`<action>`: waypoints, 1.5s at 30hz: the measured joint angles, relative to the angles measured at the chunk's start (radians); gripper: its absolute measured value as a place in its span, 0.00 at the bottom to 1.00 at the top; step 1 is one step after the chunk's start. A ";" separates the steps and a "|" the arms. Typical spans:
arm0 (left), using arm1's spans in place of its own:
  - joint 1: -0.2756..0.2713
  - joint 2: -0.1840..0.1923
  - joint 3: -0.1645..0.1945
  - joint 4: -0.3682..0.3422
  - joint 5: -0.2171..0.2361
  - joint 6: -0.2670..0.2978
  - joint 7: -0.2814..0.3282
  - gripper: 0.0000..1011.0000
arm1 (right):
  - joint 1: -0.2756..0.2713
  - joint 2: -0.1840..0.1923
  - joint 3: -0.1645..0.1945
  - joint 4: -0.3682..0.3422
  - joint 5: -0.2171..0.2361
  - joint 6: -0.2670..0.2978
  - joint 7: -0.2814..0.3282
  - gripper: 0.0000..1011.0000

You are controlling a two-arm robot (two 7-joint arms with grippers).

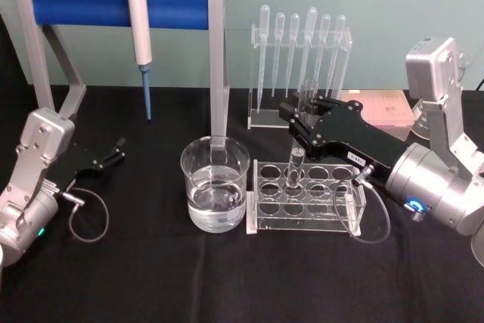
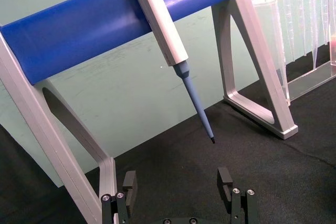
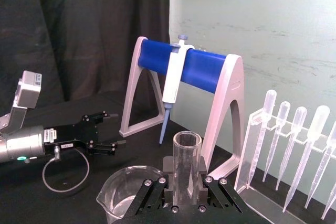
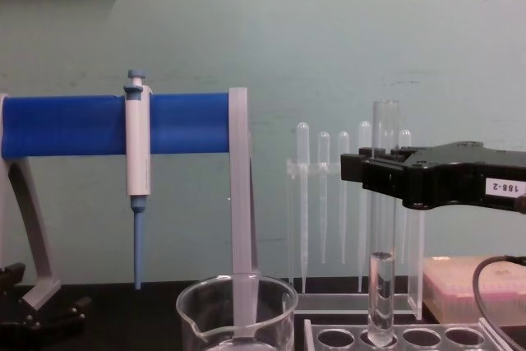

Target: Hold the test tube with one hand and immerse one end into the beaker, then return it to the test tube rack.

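Note:
The test tube (image 1: 296,163) stands upright with my right gripper (image 1: 305,120) shut on its upper half. Its rounded bottom (image 4: 381,330) is level with the top plate of the clear tube rack (image 4: 427,338), at a back-row hole. The open rim (image 3: 187,141) rises above the black fingers (image 3: 152,191). The beaker (image 1: 215,183), about half full of clear liquid, sits just left of the rack (image 1: 330,217); its spouted rim (image 4: 237,302) shows in the chest view. My left gripper (image 1: 115,150) rests open near the table's left side, far from the tube, fingers (image 2: 129,182) apart.
A white-and-blue pipettor (image 1: 139,24) hangs on a blue-barred stand (image 1: 219,73) behind the beaker. A clear holder with several plastic pipettes (image 1: 302,58) stands behind the rack. A pink box (image 1: 386,107) lies at the back right. Cables loop from both wrists.

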 joint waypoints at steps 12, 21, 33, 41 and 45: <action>0.000 0.000 0.000 0.000 0.000 0.000 0.000 0.99 | 0.000 0.000 0.000 0.001 0.000 0.000 0.002 0.24; 0.000 0.000 0.000 0.000 0.000 0.000 0.000 0.99 | 0.000 0.000 0.000 0.001 0.000 0.000 0.002 0.24; 0.000 0.000 0.000 0.000 0.000 0.000 0.000 0.99 | 0.000 0.000 0.000 0.001 0.000 0.000 0.001 0.24; 0.000 0.000 0.000 0.000 0.000 0.000 0.000 0.99 | 0.000 0.000 0.000 0.001 0.000 0.000 0.001 0.24; 0.000 0.000 0.000 0.000 0.000 0.000 0.000 0.99 | 0.000 0.000 0.000 0.001 0.000 0.000 0.001 0.24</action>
